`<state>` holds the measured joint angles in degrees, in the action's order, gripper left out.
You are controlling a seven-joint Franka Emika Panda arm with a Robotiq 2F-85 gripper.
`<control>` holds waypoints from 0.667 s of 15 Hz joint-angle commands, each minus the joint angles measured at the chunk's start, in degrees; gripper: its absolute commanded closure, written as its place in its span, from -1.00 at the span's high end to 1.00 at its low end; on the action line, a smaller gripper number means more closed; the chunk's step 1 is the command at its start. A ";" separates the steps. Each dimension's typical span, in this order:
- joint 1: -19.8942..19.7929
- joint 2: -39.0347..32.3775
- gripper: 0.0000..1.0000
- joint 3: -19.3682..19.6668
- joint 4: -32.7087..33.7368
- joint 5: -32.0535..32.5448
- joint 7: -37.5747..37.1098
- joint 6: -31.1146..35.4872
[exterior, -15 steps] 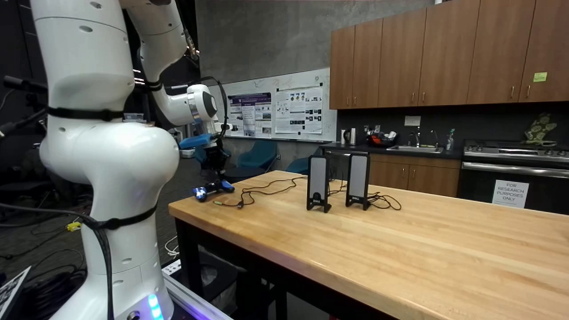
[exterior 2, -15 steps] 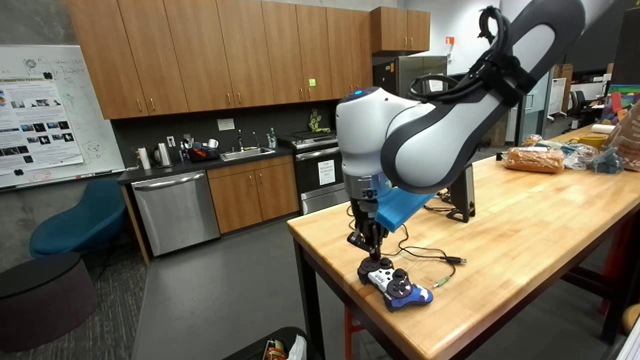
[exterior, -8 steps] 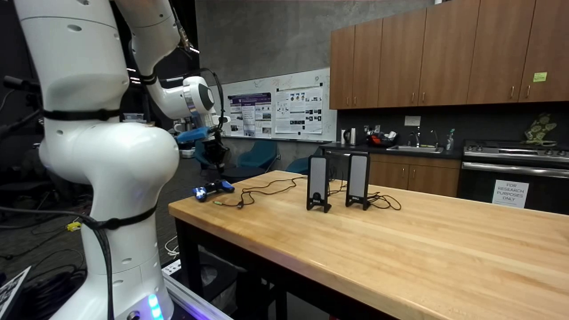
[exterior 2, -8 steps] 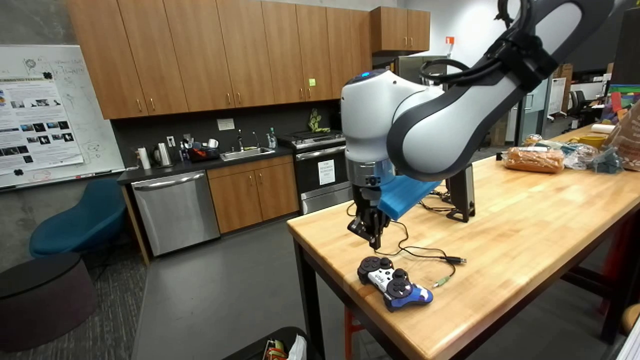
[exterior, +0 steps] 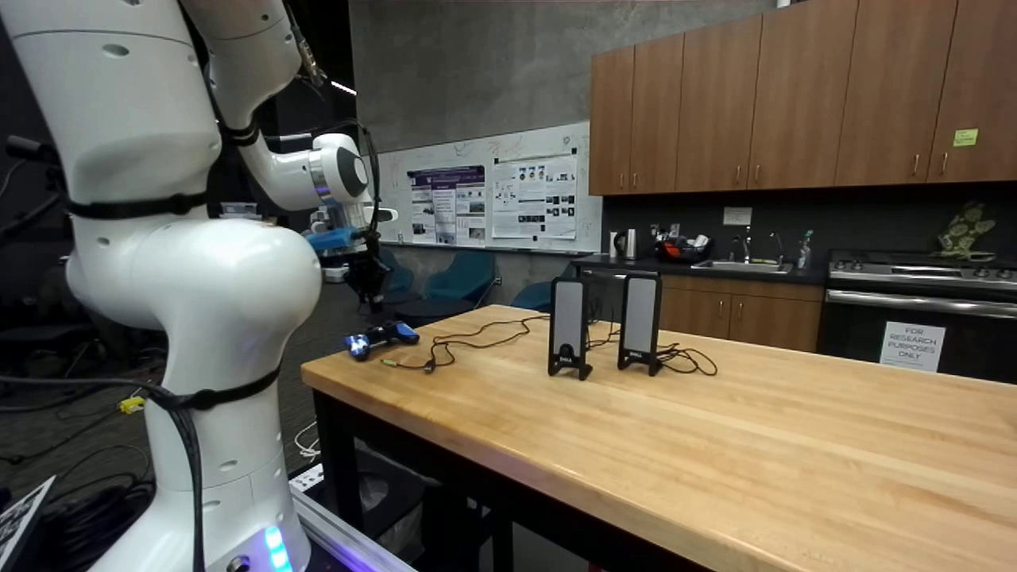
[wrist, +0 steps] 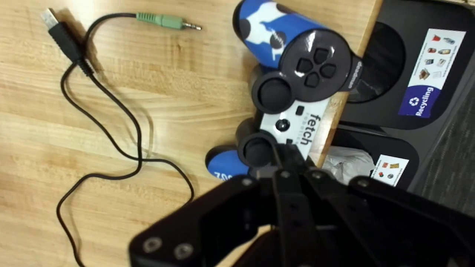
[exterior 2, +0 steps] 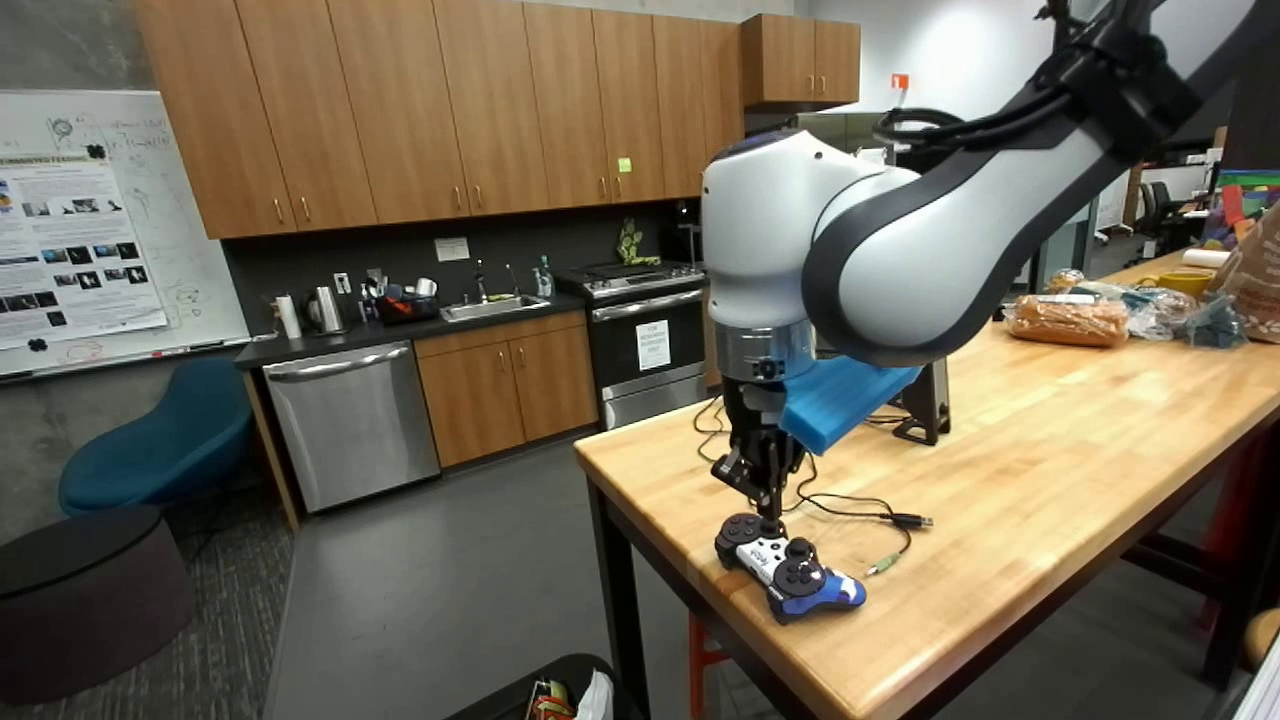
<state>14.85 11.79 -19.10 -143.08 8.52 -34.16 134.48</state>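
Note:
A game controller (exterior 2: 765,560) with blue grips and a white middle marked "fetch" lies on the wooden table (exterior 2: 1010,580) near its edge. My gripper (exterior: 375,305) points down just above it, and a small gap shows between them in an exterior view. The black fingers are together with nothing seen between them. In the wrist view my gripper (wrist: 291,154) covers part of the controller (wrist: 285,124) beside one thumbstick (wrist: 259,150). Beside the controller lies a thin black cable with a USB plug (wrist: 68,44) and a green audio plug (wrist: 169,22).
Two upright Dell speakers, one speaker (exterior: 568,326) beside another speaker (exterior: 639,324), stand farther along the table with cables behind. Below the table edge sit dark recycling bins (wrist: 389,16). A bag of bread (exterior 2: 1068,320) lies at the far end in an exterior view.
My gripper has lifted a little off the controller and then shifted back toward the robot's base, still above it. The controller and cable have stayed in place; the gripper has stayed shut.

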 commanded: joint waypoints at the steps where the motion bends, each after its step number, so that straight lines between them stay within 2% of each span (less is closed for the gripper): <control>1: 0.49 3.35 -1.00 -0.70 -3.47 -2.34 0.95 0.48; 10: 1.21 4.63 -1.00 -2.06 -6.09 -3.36 1.33 0.86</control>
<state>15.93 14.36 -20.92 -147.45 6.57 -34.15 134.79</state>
